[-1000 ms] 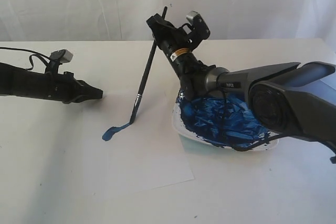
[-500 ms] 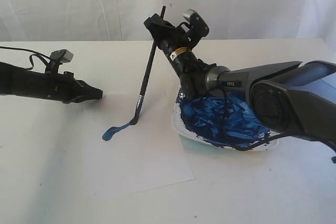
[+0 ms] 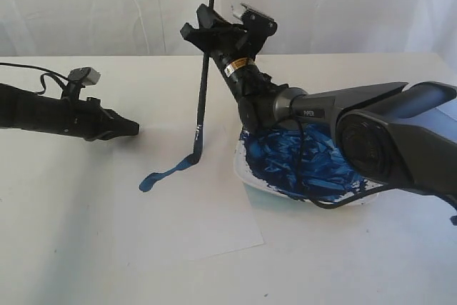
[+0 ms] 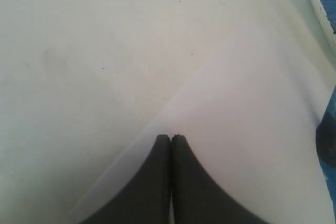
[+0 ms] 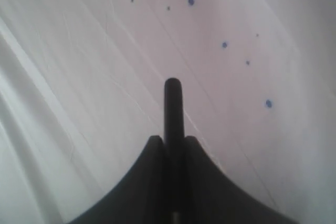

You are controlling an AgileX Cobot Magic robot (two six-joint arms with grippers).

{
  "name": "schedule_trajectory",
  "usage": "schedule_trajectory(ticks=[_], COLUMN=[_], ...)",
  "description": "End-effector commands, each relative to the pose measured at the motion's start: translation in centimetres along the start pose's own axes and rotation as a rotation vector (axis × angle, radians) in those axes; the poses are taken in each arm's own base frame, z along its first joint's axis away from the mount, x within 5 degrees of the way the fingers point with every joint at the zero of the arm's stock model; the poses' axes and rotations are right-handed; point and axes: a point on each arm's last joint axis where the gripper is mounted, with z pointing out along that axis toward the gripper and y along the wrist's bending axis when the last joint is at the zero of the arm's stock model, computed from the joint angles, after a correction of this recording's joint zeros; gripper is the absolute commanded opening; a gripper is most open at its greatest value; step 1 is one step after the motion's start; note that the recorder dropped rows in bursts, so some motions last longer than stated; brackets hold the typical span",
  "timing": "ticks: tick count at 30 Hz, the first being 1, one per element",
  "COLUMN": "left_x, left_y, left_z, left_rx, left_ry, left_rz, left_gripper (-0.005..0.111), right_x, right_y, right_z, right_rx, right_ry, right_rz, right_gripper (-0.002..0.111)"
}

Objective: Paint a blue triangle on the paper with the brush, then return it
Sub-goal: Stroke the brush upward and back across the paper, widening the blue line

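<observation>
The black-handled brush [image 3: 203,83] stands nearly upright, its blue tip [image 3: 197,157] touching the white paper [image 3: 193,212]. My right gripper [image 3: 207,33] is shut on the upper handle; in the right wrist view the handle end [image 5: 172,108] sticks out between the fingers. A short blue stroke [image 3: 166,173] runs from the tip down-left to a blob [image 3: 147,183]; no full triangle shows. My left gripper [image 3: 133,129] lies shut and empty at the left, just off the paper's far-left corner, its tips [image 4: 171,138] over the paper's edge.
A white dish [image 3: 303,166] smeared with blue paint sits right of the paper, under the right arm. A white cloth backdrop [image 5: 105,51] with blue specks hangs behind the table. A cable trails from the left arm.
The right gripper has swung left and tilted the brush more upright. The tip has dragged up and right, lengthening the blue stroke. The left arm has not moved.
</observation>
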Motion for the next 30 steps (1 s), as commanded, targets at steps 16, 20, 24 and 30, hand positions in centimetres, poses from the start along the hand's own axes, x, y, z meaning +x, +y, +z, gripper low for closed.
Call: schedule_trajectory(ticks=[16,20,24,30], left_x=[1.8,1.8,1.8,1.8], left_y=[0.9,0.9,0.8,0.8], left_z=[0.4,0.4,0.4,0.4], left_rx=[-0.045,-0.042,-0.041,-0.041], left_ry=[0.091,0.091,0.090,0.090], left_rz=[0.029,0.031,0.033,0.033], left_gripper=[0.000,0.000,0.000,0.000], right_x=[-1.1,-1.7,-2.4,-3.1], right_y=[2.6,3.8,5.2,6.9], right_z=[-0.1,-0.1,0.1,0.2], right_rx=[-0.181,-0.276,-0.375,-0.493], right_ry=[-0.122,-0.136,-0.097,-0.014], right_rz=[-0.141,-0.135,-0.076,0.042], right_gripper=[0.000,0.000,0.000,0.000])
